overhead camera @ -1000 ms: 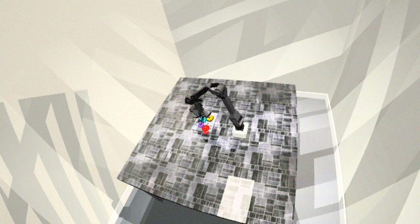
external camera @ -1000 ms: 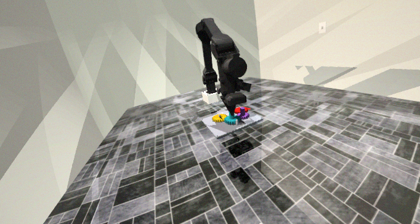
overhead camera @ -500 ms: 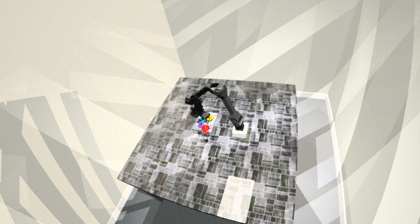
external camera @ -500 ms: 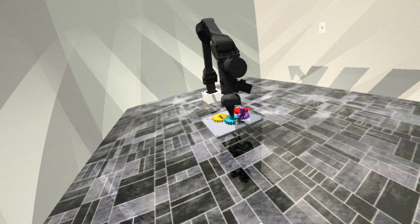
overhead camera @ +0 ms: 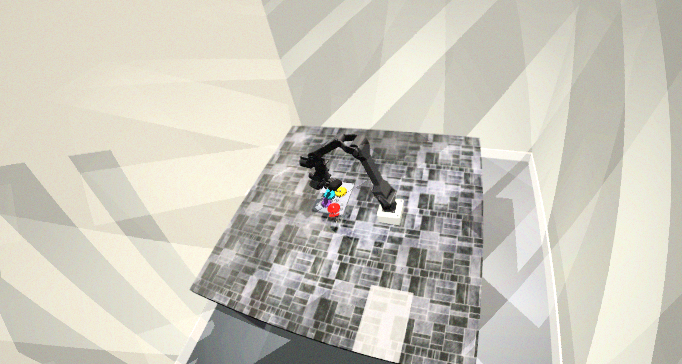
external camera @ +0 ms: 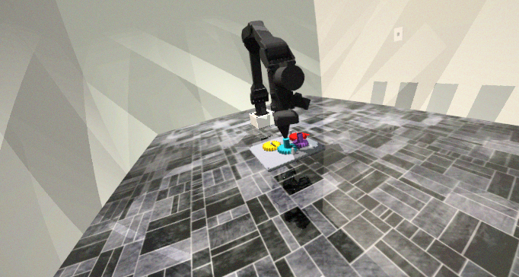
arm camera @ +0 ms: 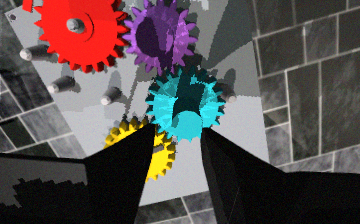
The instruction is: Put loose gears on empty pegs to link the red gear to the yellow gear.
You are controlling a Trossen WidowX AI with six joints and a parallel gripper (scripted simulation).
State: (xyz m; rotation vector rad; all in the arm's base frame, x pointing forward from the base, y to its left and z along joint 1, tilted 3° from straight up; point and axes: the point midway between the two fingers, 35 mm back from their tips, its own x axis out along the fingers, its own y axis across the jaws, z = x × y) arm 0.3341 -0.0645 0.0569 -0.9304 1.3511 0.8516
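Observation:
The grey board (overhead camera: pixel 345 200) (external camera: pixel 268 161) (arm camera: pixel 242 130) bears four gears. The red gear (overhead camera: pixel 334 208) (external camera: pixel 295 137) (arm camera: pixel 87 45) touches the purple gear (overhead camera: pixel 326 202) (external camera: pixel 300 142) (arm camera: pixel 184 37) at the teeth. The cyan gear (overhead camera: pixel 328 194) (external camera: pixel 285 149) (arm camera: pixel 212 105) adjoins the purple one and looks low on the board. The yellow gear (overhead camera: pixel 341 191) (external camera: pixel 270 146) (arm camera: pixel 163 159) lies beside the cyan gear; a finger partly hides where they meet. My gripper (external camera: pixel 285 137) (arm camera: pixel 178 132) is slightly open around the cyan gear's knob, with a gap at the left finger.
Empty pegs show in the wrist view: one peg (arm camera: pixel 28 53) and another peg (arm camera: pixel 57 86) near the red gear, a third peg (arm camera: pixel 111 96) between red and yellow, and a peg (arm camera: pixel 229 95) right beside the cyan gear. The white arm base (overhead camera: pixel 389 215) (external camera: pixel 260 120) stands beyond the board.

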